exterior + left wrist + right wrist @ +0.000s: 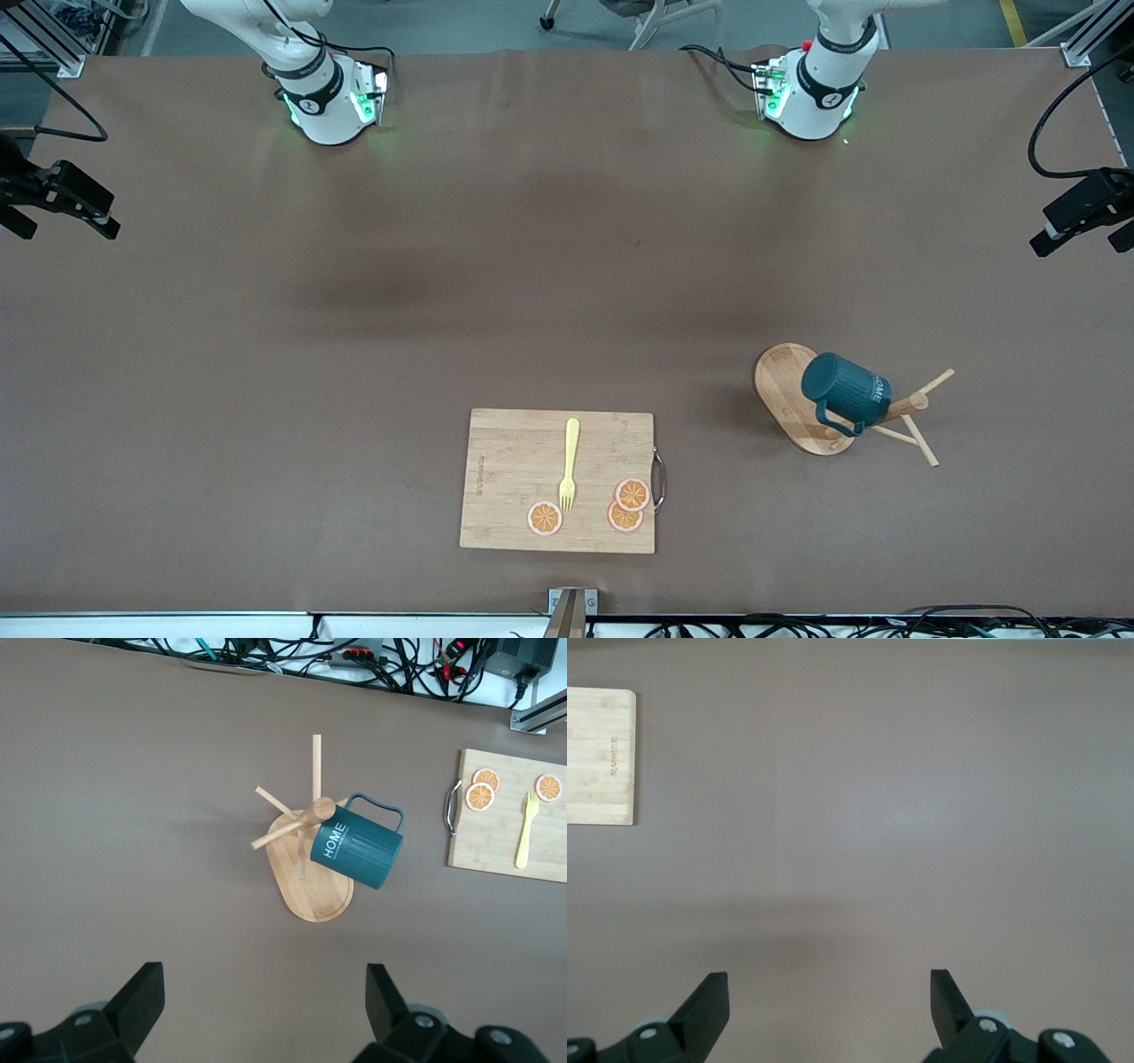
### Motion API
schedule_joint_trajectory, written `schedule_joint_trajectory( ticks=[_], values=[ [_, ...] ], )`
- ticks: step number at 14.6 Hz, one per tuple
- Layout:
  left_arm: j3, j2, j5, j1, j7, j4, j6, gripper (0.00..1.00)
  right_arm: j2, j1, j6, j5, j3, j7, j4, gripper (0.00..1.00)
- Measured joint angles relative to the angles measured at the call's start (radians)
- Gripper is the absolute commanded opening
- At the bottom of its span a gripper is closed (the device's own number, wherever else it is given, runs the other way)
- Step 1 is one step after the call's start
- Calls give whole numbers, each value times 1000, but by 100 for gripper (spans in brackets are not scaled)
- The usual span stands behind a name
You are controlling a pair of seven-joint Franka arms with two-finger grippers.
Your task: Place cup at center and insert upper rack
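Observation:
The dark teal cup (pixel 846 390) sits with its mouth over a peg of the wooden mug tree (pixel 784 385), which stands on its oval base toward the left arm's end of the table. In the left wrist view the cup (pixel 359 846) and the tree (pixel 314 890) lie ahead of my left gripper (pixel 266 979), which is open, empty and high over the bare table. My right gripper (pixel 830 983) is open and empty, high over bare table toward the right arm's end. Both grippers show in the front view.
A bamboo cutting board (pixel 514 461) lies near the front camera, mid-table, with a yellow fork (pixel 569 465) and three orange slices (pixel 545 518) on it. It also shows in the left wrist view (pixel 487 828) and the right wrist view (pixel 598 757). My black grippers hang at both table ends.

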Motion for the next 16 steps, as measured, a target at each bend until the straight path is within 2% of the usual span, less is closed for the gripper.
schedule_joint_trajectory(
  ticks=[16],
  values=[
    [6,0,68,-8,0,6,0,100,0,0,-6,0,-3,0,0,100]
  ],
)
